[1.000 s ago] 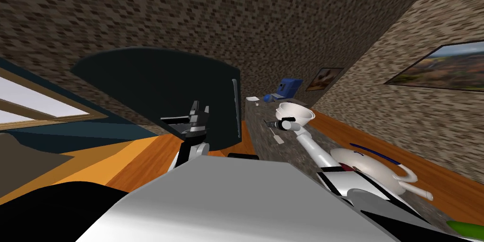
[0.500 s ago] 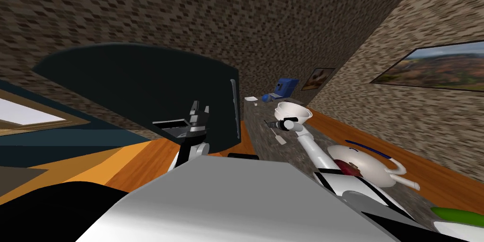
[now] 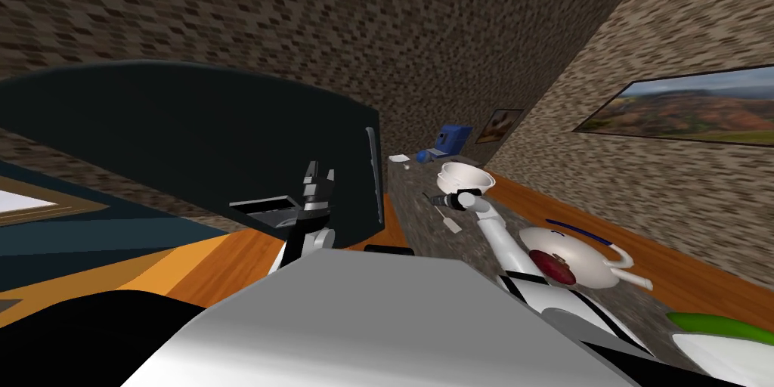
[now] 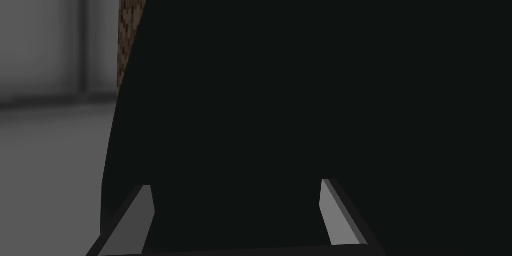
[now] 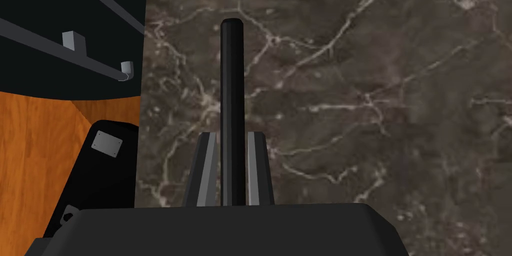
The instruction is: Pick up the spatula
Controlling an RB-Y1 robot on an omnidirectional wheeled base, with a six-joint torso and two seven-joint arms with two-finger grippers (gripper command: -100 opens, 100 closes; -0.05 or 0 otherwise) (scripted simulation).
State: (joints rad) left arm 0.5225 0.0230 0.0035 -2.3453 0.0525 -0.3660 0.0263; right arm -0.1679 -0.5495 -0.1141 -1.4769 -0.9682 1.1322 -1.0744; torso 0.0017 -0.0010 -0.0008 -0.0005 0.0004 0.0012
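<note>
The right gripper (image 5: 232,135) is pressed together on the black handle of the spatula (image 5: 232,83); its two fingers (image 5: 207,168) pinch the rod from both sides, close to the gripper's body, so most of the handle sticks out straight ahead betw. them, over the dark marble counter (image 5: 380,93). The grip is centred and in line w/ the handle, which I judge is good for a lift w/o rotation; whether the handle is already off the stone, I cannot tell. In the head view this arm reaches across the counter, the gripper just in front of a white bowl (image 3: 470,177), and a white teapot (image 3: 582,261) stands nearer to me beside the forearm; so a lift should go straight up, I think, not sideways, to avoid both. The grasp step looks done; the raising is left, approx. half of the task. The left gripper (image 4: 236,185) is spread w/ nothing betw. its fingers; it hangs in front of a large dark rounded unit (image 3: 189,140), away from the counter, probably parked so as not to disturb.
</note>
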